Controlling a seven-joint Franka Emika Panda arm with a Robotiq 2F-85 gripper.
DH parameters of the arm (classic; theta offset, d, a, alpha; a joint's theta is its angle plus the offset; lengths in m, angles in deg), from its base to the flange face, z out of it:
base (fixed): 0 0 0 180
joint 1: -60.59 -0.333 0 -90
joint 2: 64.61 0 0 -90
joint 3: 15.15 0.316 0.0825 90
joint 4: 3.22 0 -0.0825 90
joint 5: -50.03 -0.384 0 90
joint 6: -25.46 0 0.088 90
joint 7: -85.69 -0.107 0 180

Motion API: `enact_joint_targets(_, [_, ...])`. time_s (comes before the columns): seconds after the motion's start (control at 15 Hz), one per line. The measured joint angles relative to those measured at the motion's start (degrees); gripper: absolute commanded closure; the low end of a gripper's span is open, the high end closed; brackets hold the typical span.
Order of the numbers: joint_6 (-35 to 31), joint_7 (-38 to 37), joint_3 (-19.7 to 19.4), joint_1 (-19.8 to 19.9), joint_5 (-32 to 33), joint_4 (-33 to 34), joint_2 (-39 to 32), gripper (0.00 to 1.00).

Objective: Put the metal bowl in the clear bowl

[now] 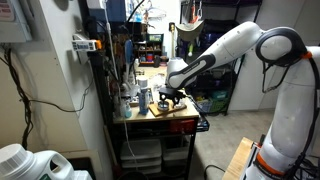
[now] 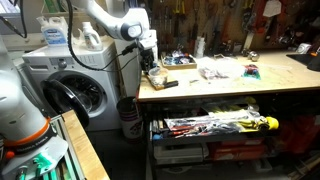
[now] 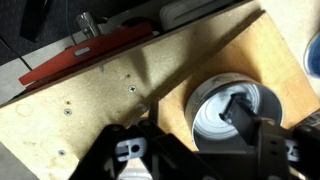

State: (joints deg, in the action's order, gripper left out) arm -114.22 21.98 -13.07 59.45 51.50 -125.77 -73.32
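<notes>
Claw (image 3: 185, 132) spread wide above wooden board (image 3: 110, 110), one fingertip (image 3: 240, 108) inside metal bowl (image 3: 212, 122), gripping nothing

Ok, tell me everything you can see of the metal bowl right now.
The metal bowl is small, round and shallow, shiny silver-grey with a pale rim, sitting upright on the board. The gripper hangs over it, jaws open: one dark finger reaches inside the bowl, the other is outside its rim; contact cannot be told. The exterior views show it small but recognisable, on the board under the gripper.
</notes>
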Motion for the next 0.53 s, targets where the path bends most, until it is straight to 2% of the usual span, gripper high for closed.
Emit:
enact_joint_targets(0.4, [-0.50,-0.20,-0.78,-0.26,-0.02,1.08,-1.42,0.99])
enact_joint_targets(0.53, [-0.76,-0.20,-1.04,-0.28,-0.02,1.10,-1.52,1.00])
